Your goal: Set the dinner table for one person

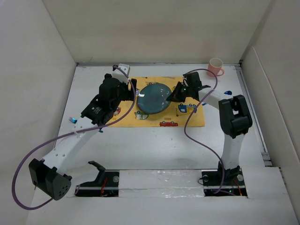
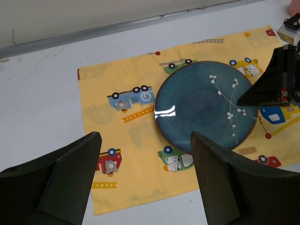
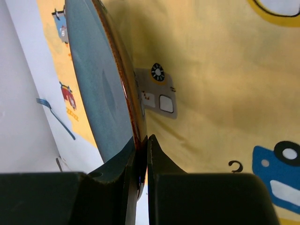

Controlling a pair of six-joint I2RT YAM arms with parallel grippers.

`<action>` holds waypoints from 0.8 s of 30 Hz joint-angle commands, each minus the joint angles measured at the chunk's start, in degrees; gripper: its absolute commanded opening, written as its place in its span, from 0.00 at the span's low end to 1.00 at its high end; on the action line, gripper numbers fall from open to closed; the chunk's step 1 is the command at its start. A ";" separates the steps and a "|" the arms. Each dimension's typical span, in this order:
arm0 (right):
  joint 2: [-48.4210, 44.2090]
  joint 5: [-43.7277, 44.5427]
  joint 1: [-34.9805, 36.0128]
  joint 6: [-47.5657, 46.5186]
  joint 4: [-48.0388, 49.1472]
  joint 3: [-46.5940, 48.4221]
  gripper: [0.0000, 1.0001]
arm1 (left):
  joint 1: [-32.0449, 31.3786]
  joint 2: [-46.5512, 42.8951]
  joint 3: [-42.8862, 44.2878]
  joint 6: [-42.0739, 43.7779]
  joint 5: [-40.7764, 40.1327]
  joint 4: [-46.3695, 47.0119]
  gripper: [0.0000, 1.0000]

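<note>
A dark blue plate (image 1: 154, 97) lies on a yellow mat printed with little cars (image 1: 187, 119), which sits at the back of the white dinner table (image 1: 154, 145). My right gripper (image 1: 174, 95) is shut on the plate's right rim; in the right wrist view its tips (image 3: 142, 140) pinch the rim of the plate (image 3: 101, 89), which looks lifted off the mat (image 3: 220, 70) on that side. My left gripper (image 1: 112, 105) hovers open and empty over the mat's left part. The left wrist view shows it (image 2: 145, 187) wide apart above the mat (image 2: 131, 136), left of the plate (image 2: 201, 105).
A pink cup (image 1: 215, 66) stands at the back right corner. A small blue item (image 1: 228, 92) lies right of the mat and another (image 1: 72, 120) lies left of it. A blue utensil (image 3: 56, 117) lies on the white surface beyond the plate. Walls enclose the table on three sides.
</note>
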 commanded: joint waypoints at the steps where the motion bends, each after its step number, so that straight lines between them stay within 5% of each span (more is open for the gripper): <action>1: -0.16 -5.12 -0.88 2.15 9.49 3.27 0.00 | -0.02 0.35 0.24 -2.53 1.71 2.71 0.74; 4: 1.33 -5.21 -0.88 1.19 9.24 1.68 0.03 | -0.02 0.79 -0.90 -4.03 2.51 2.80 0.74; 9: 1.78 -3.11 -1.41 -2.95 4.15 -0.61 0.35 | -0.02 1.23 -2.66 -6.40 2.51 3.06 0.73; 16: -1.03 0.15 -1.94 -8.48 -2.71 -0.17 0.54 | -0.02 2.64 -3.19 -10.18 3.73 2.36 0.63; 24: -5.33 2.16 -4.83 -17.45 -12.63 1.24 0.59 | -0.02 2.72 -1.00 -12.20 6.90 -0.62 0.28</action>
